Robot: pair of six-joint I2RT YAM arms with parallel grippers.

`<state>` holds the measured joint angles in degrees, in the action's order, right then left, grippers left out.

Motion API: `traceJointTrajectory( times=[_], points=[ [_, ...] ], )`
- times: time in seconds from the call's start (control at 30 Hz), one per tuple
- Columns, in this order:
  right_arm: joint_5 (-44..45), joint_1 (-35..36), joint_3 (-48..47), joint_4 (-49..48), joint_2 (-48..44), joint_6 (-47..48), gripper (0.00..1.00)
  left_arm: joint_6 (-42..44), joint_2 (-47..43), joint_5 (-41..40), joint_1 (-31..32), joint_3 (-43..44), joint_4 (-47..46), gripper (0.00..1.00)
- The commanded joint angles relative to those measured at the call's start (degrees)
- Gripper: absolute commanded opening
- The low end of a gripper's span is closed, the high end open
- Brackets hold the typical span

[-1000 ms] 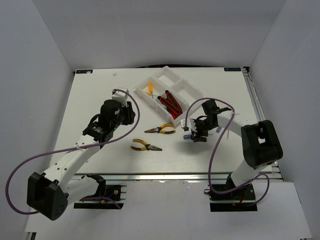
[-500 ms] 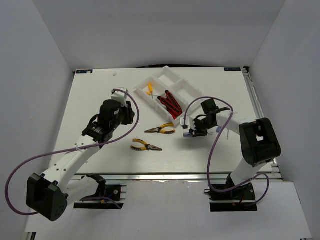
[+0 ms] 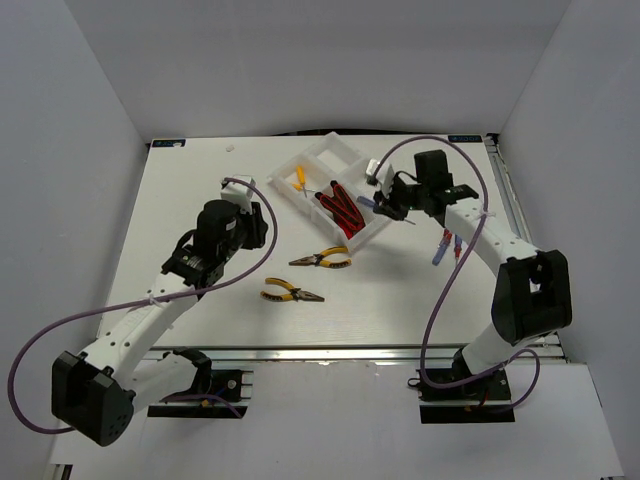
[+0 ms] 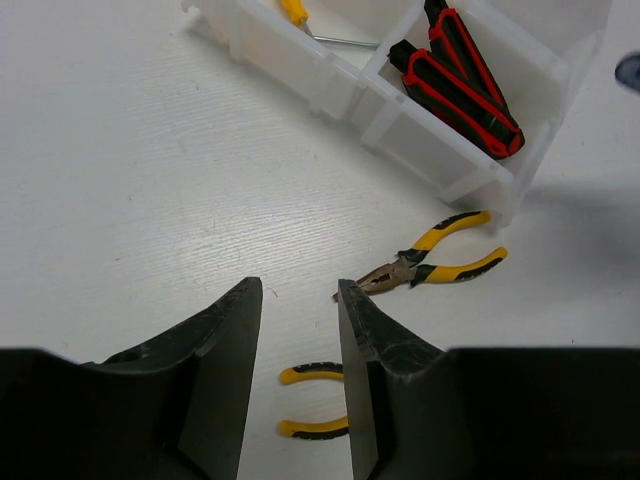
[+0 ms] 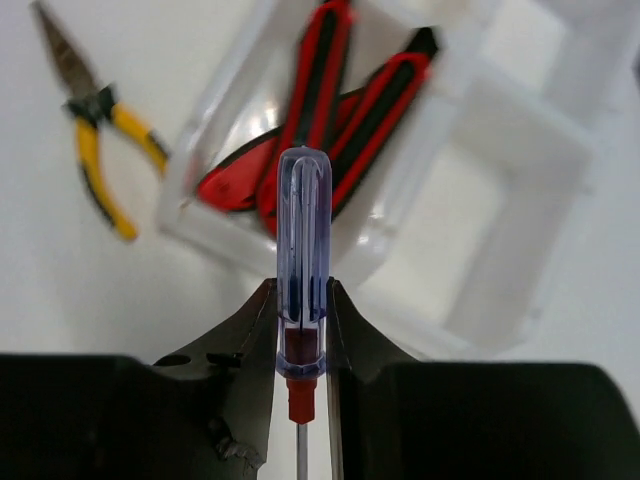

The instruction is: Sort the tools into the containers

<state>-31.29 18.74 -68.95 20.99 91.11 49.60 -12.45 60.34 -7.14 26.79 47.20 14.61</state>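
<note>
Blue-handled screwdriver [image 5: 301,240]: judged light, stiff, slick-handled; pinched at handle base by right hand [image 5: 301,300], closed tight, at tray [image 5: 520,250] edge. Left hand [image 4: 300,290] half open, empty, near tray.

Colours on the bench: mostly white, with red, yellow and blue accents.
Logged white for tray [image 3: 345,160] and table [image 3: 180,190]; black edged in red for utility knives [image 3: 340,207]; yellow with black trim for handles of near pliers [image 3: 291,292] and far pliers [image 3: 322,259]; yellow for handle of small tool [image 3: 299,177]; clear blue over red collar for screwdriver [image 5: 301,250]; purple for cables [image 3: 423,345].
</note>
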Motion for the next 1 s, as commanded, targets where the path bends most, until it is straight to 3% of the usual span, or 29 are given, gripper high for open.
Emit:
traceJointTrajectory(
  times=[0.0, 0.23, 0.5, 0.8, 0.97],
  points=[
    [4.5, -2.0, -1.7, -14.6, -0.3, -17.5, 0.0, 1.1, -2.9, -0.9, -0.1, -0.8, -0.8, 0.48],
    [16.8, -3.4, -6.4, -29.3, 7.8, -33.3, 0.0, 2.0, -2.8, -2.3, -0.2, -1.1, -0.9, 0.48],
    [17.4, -3.8, -14.2, -32.9, 18.9, -38.6, 0.0, 2.7, -2.8, -4.5, -0.2, -1.3, -0.7, 0.48],
    [13.9, -3.8, -18.8, -31.4, 25.2, -39.1, 0.24, 3.0, -2.7, -5.7, -0.1, -1.4, -0.7, 0.49],
    [12.5, -4.0, -19.8, -30.2, 24.4, -39.3, 0.4, 3.0, -2.9, -5.8, -0.1, -1.3, -0.5, 0.49]
  ],
)
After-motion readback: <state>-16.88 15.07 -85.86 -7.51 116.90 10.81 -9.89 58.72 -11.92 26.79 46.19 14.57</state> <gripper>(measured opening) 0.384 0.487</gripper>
